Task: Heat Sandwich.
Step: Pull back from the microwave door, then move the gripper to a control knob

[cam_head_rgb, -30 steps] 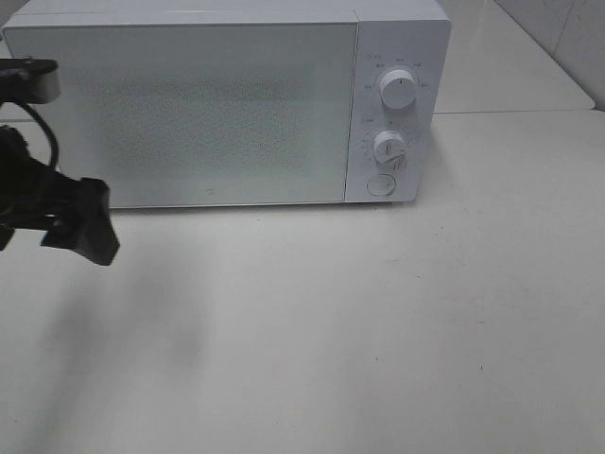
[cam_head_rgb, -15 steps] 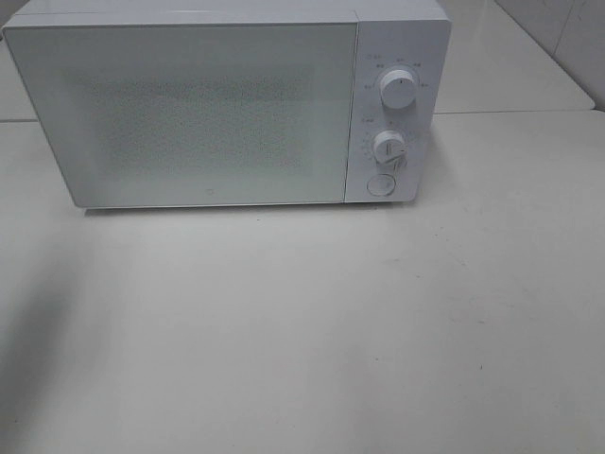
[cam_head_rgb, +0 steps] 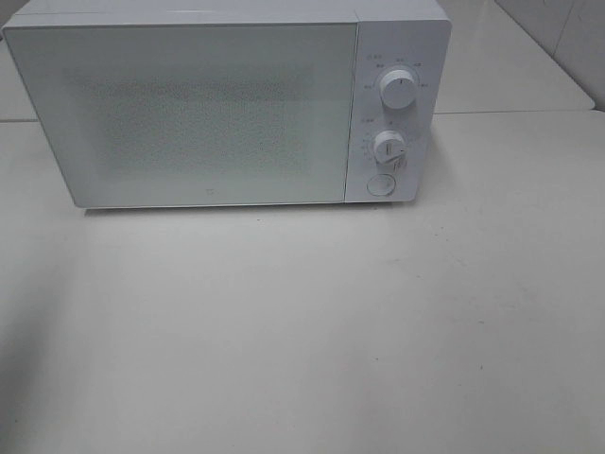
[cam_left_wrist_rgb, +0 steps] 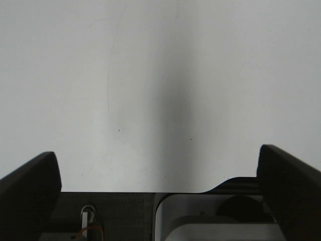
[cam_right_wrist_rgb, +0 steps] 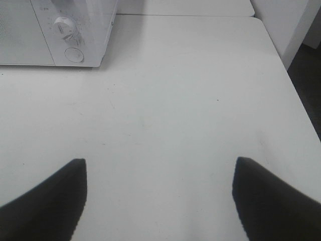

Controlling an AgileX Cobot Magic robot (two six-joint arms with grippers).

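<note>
A white microwave (cam_head_rgb: 208,109) stands at the back of the table with its door shut. It has two dials (cam_head_rgb: 398,90) and a round button (cam_head_rgb: 380,185) on its right panel. Its corner also shows in the right wrist view (cam_right_wrist_rgb: 55,30). The sandwich and its pink plate are out of view. My left gripper (cam_left_wrist_rgb: 160,175) is open over bare white table, outside the exterior high view. My right gripper (cam_right_wrist_rgb: 159,193) is open and empty over the table, to the right of the microwave, also outside the exterior high view.
The white table (cam_head_rgb: 312,322) spreads in front of the microwave. Its right edge (cam_right_wrist_rgb: 293,95) drops to a dark floor in the right wrist view. A second white surface (cam_head_rgb: 510,66) lies behind at the right.
The left arm, in view at the left edge one second ago, has withdrawn out of the exterior high view. The microwave has not moved.
</note>
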